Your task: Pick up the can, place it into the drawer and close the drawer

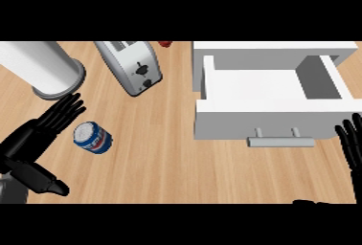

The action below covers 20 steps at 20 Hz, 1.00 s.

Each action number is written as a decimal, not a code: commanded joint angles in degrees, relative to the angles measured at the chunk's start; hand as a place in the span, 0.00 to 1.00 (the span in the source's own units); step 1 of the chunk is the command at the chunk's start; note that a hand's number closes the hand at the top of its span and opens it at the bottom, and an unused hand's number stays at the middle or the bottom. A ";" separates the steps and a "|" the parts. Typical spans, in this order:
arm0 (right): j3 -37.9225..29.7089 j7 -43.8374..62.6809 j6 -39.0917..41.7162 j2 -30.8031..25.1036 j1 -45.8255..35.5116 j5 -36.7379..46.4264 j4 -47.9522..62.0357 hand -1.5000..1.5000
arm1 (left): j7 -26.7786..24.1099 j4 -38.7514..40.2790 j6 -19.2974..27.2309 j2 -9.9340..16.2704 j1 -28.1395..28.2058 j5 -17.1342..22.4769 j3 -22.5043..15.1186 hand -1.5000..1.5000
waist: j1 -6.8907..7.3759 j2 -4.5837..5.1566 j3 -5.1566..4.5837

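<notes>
A blue and white can [93, 138] stands on the wooden counter at the left. My left hand [35, 139] is open just left of the can, fingers straight and pointing up past it, thumb stretched low toward the bottom edge; it looks apart from the can. A white drawer [268, 103] stands pulled open at the right, its inside bare, with a grey handle [280, 141] on its front. My right hand [350, 143] shows at the right edge, open, fingers up, beside the drawer's front corner.
A silver toaster [130, 66] lies at the top middle. A white paper towel roll [44, 67] stands at the top left, just above my left hand. A small red thing [165, 43] peeks out at the top edge.
</notes>
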 commanded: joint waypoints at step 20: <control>-1.12 1.60 1.59 1.79 -0.84 0.81 -1.82 0.00 | -30.54 37.55 -0.06 5.92 -11.15 -19.96 0.72 0.00 | -0.15 0.03 -0.02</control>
